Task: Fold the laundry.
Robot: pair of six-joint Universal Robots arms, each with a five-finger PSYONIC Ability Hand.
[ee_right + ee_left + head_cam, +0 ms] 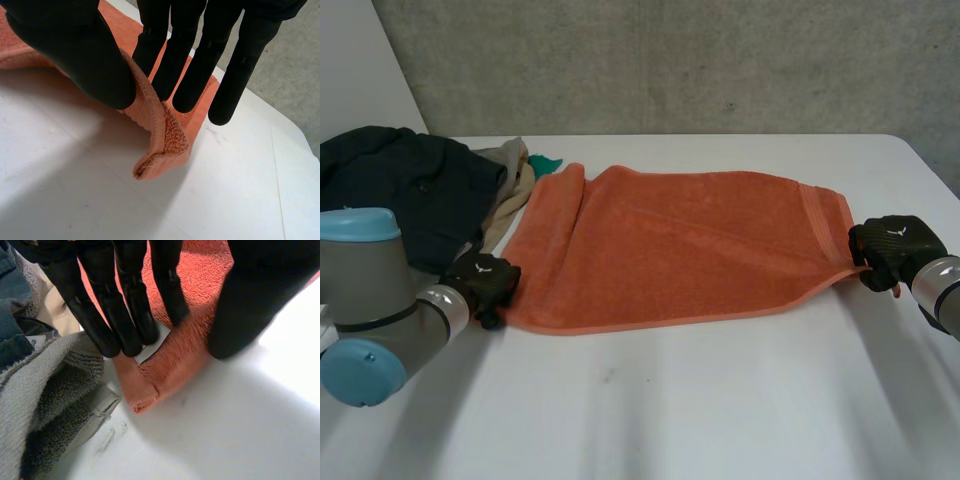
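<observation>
Grey with light-blue caps, the left arm (370,300) reaches to the near left corner of the orange towel (670,250). There the left hand (482,283), still partly open, has a bunched fold between fingers and thumb. The right hand (892,248) pinches the near right corner. The towel lies spread on the white table (670,420) between them. A heap of dark clothes (410,185), a beige cloth (505,185) and a grey towel (45,405) crowd just beside the left hand, at the orange towel's left edge.
</observation>
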